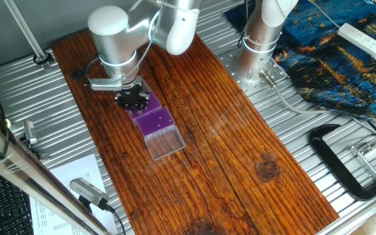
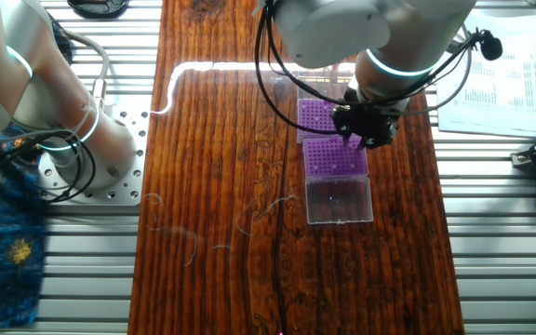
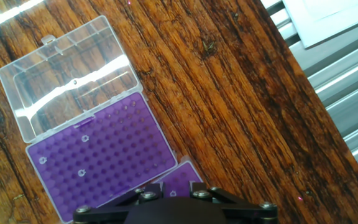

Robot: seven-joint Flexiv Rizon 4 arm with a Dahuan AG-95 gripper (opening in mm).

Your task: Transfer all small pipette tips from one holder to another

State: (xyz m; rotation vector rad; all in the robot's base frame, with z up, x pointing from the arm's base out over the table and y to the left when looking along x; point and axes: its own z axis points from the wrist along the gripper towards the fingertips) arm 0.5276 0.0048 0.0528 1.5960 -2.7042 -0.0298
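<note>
The tool (image 2: 366, 130) hangs low over the seam where 2 purple racks meet, its black body covering the corner of each in both fixed views. Its fingertips are hidden in the fixed views, but the hand view shows both at the bottom edge, a small gap between them; I cannot tell whether it is holding a tip.

Just beneath it lies the nearer purple rack (image 3: 98, 162), a grid of holes with a clear hinged lid (image 3: 67, 71) folded open flat on the wooden tabletop (image 3: 229, 93). 3 small pipette tips (image 3: 82, 172) show in this rack as pale dots, scattered and well apart from one another. The second purple rack (image 3: 182, 177) touches it at the far corner and is partly hidden under the tool; it holds at least 1 tip.

By my reading, the arm is in the middle of a pick or a place at the rack boundary, with several tips left to handle. The next move calls for exact alignment over 1 hole and a straight vertical travel, since the holes sit close together.
</note>
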